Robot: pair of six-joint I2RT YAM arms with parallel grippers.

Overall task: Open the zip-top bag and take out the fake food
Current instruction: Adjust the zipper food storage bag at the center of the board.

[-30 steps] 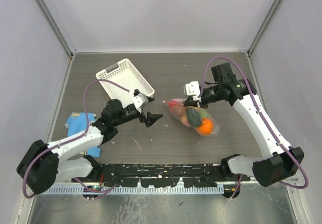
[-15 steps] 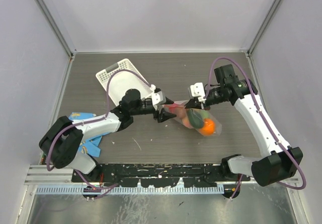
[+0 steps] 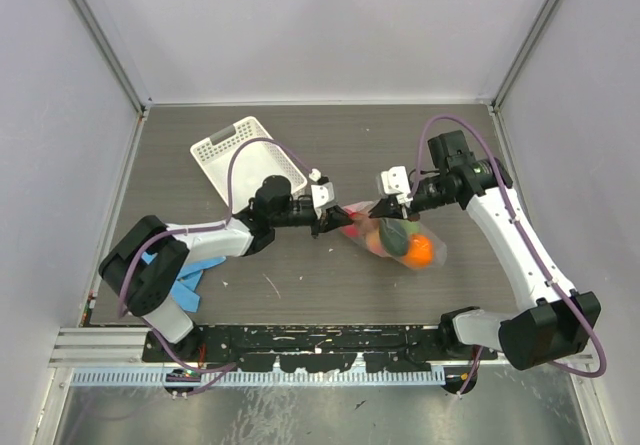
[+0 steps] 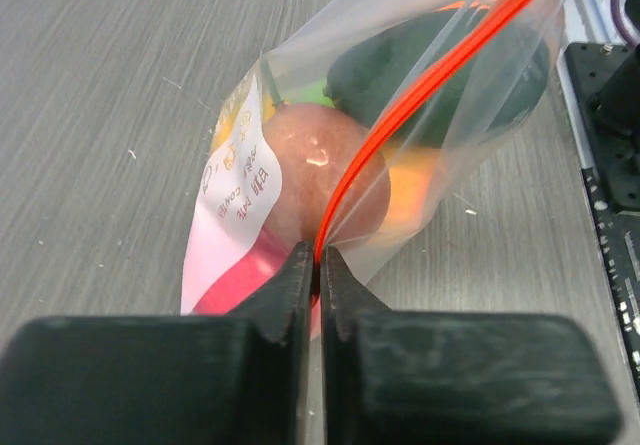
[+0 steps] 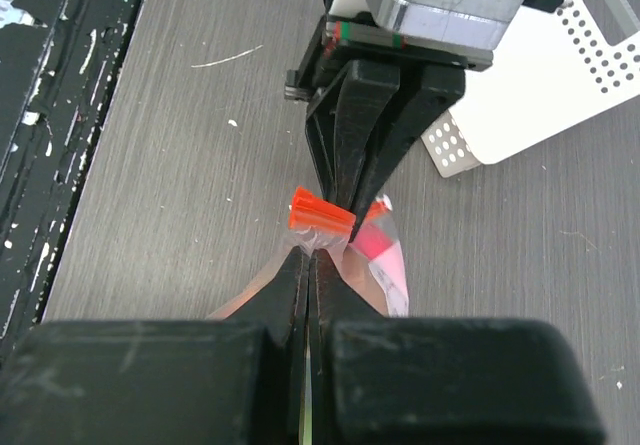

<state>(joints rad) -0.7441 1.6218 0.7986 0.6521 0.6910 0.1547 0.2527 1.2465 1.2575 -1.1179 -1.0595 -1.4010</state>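
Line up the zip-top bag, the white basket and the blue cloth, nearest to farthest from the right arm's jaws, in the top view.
1. zip-top bag: mid-table, pinched in the jaws of the right gripper.
2. white basket: back left.
3. blue cloth: farthest, front left edge.

The bench [image 3: 330, 135] is a dark grey wood-grain board. A white perforated basket [image 3: 216, 150] lies at its far left. A blue cloth [image 3: 192, 283] lies near the left edge, partly hidden. Right of centre is the bag [image 3: 398, 227] of fruit [image 3: 420, 252]; how much of it rests on the bench is unclear. A pale scrap [image 3: 271, 285] lies nearer the front.
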